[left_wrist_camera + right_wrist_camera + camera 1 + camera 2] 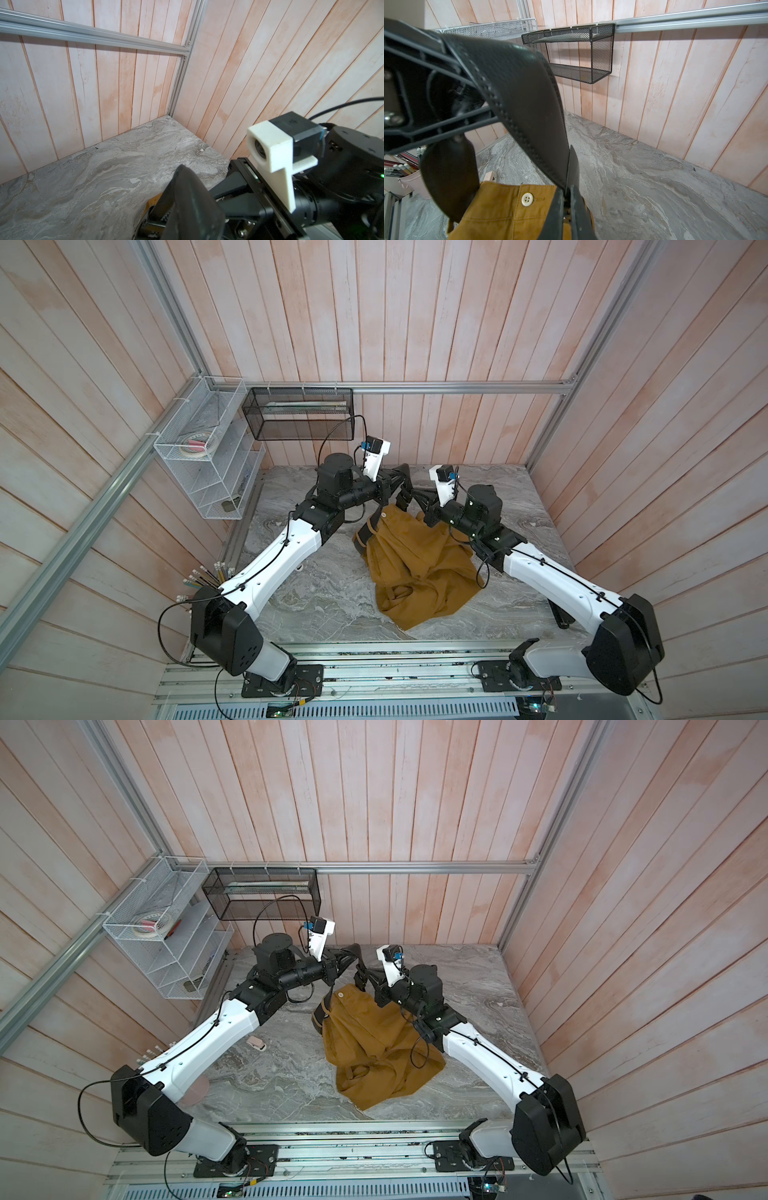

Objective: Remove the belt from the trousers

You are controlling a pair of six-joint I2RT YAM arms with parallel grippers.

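the belt (525,99) is lifted off the desk (316,601) near the middle of the far edge, held between the two tools. its long axis runs steeply from the far edge down toward the near one. in the right wrist view it leaves the left tool (405,472), bends over in an arch with the stitched edge showing, and runs down into the right tool (568,199). from there it goes on to the waistband. another stretch of it hangs in a dark loop (360,540) at the waist's left side.

the trousers (419,568) lie crumpled in the middle of the desk, a little toward the right edge. the waist is drawn up toward the far edge and the legs are bunched toward the near edge. a pale button (527,199) on the waistband sits just beside the right tool.

both tools are pinched narrow on the belt, the left one nearer the far edge, the right one just in front of it and close above the waist.

both arms rise from the rail along the near edge and slant inward. their wrists are bent so the tools point at each other over the waist.

a black basket (299,414) and a white rack (208,448) hang at the far left corner.
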